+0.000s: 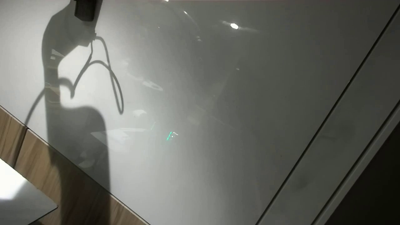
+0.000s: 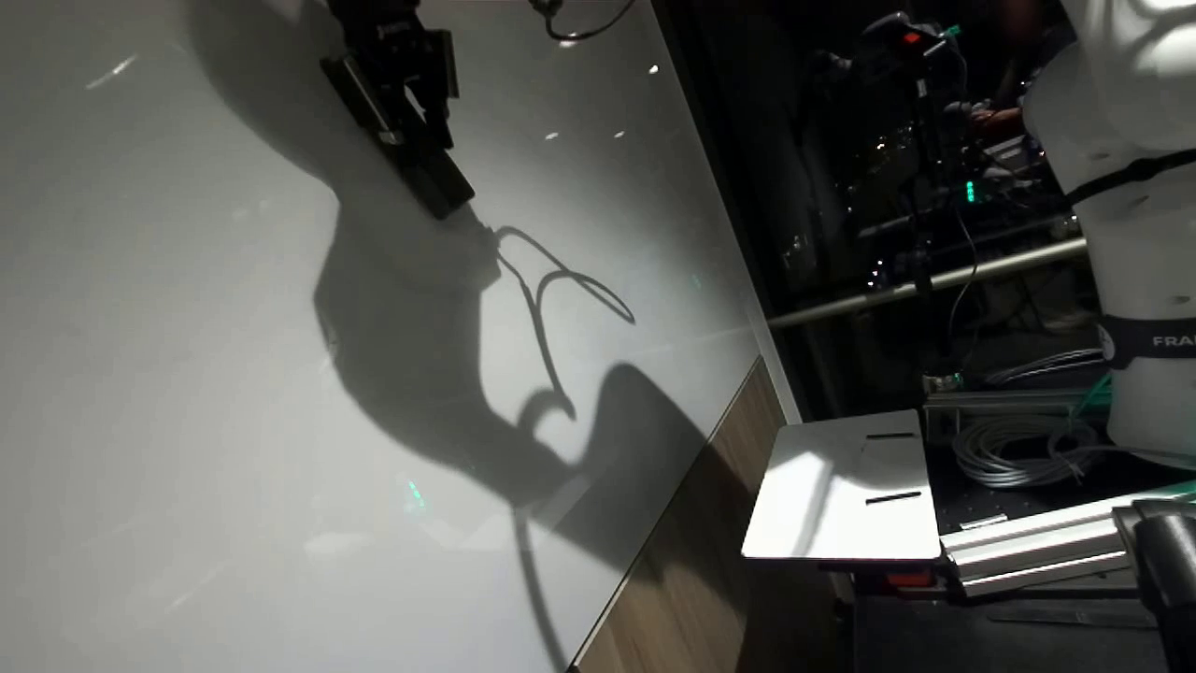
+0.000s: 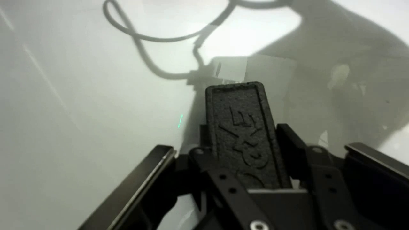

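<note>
My gripper point(image 3: 244, 135) is shut on a dark grey rectangular block point(image 3: 246, 127) with raised edges and engraved lettering. The fingers press on its two long sides, and its far end sticks out past the fingertips. In an exterior view the gripper point(image 2: 411, 103) is at the top, with the block point(image 2: 443, 187) pointing down from it. In an exterior view only the end of the block point(image 1: 85, 12) shows at the top edge, and the fingers are out of view. A glossy white surface point(image 3: 80, 95) lies beyond the block. I cannot tell whether the block touches it.
The white surface ends at a wood-grain strip point(image 1: 37, 147). A pale panel point(image 2: 841, 514) stands beside it. The robot's white base point(image 2: 1159, 393), coiled cables point(image 2: 1018, 453) and a metal rail point(image 2: 1046, 551) are at the right. Shadows of the arm and cable fall across the surface.
</note>
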You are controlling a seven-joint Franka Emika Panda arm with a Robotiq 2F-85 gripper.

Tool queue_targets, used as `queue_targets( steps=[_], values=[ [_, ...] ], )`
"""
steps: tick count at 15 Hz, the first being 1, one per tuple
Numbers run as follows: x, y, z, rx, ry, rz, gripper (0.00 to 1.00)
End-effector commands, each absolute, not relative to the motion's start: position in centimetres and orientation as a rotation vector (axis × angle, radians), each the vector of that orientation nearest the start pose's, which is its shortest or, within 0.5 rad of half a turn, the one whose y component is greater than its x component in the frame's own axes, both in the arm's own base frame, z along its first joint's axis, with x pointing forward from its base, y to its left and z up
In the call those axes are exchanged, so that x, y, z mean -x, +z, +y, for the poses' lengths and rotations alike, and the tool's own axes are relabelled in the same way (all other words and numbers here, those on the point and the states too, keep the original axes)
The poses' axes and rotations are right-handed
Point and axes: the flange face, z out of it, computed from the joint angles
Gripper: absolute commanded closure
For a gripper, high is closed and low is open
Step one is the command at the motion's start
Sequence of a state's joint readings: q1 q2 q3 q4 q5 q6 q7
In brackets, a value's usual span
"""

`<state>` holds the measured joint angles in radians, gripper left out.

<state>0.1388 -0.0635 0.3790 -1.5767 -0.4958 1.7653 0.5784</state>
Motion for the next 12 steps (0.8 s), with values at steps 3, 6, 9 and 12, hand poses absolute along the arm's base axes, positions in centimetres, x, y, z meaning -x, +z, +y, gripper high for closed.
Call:
queue_targets(
  steps=[3, 6, 9, 12],
  values=[
    [-44.8, 60.4, 21.1, 3.487, -0.577, 0.04, 0.72],
    [-42.5, 55.4, 18.2, 3.544, -0.433, 0.059, 0.72],
    [-41.2, 50.7, 15.2, 3.553, -0.329, 0.085, 0.72],
    [-40.7, 45.4, 12.4, 3.556, -0.216, 0.125, 0.72]
  ],
)
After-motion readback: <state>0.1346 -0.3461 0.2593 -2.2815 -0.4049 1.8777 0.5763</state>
